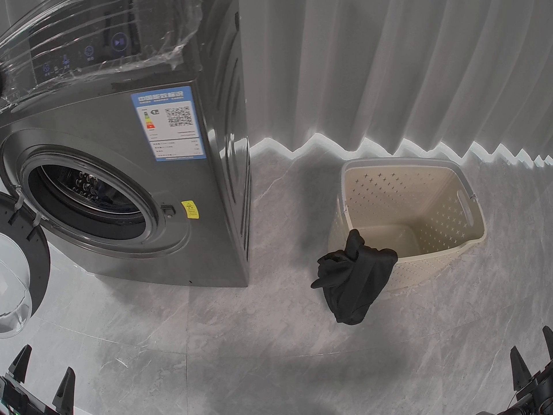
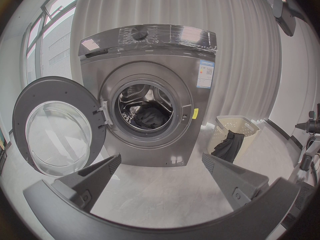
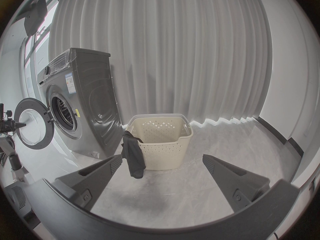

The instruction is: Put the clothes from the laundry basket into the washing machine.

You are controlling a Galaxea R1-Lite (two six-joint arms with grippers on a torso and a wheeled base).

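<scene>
- Left gripper [image 1: 45, 370]: lower left corner of the head view, jaws apart, nothing held.
- Right gripper [image 1: 531, 353]: lower right corner of the head view, jaws apart, nothing held.
- Washer [image 1: 219, 145]: upper left of the head view. Its door [image 1: 23, 260] is swung fully open at the left edge, and the drum [image 1: 86, 203] is unobstructed. In the left wrist view, dark clothes [image 2: 150, 115] lie in the drum.
- Basket [image 1: 403, 197]: right of centre in the head view, standing on the floor apart from the washer.
- Garment [image 1: 354, 280]: black, draped over the basket's near rim at the corner toward the washer. Most of it hangs down the outer wall, so its long axis is vertical and its lower end is close to the floor.
- Governing relation: the garment lies forward of both grippers, between them and closer to the right one. In the right wrist view it sits at the left side of the gap between the jaws.
- Judgement: the right arm is better placed for the pick. Grasp the bunched fold at the rim, lift it clear, then carry it left to the drum.
</scene>
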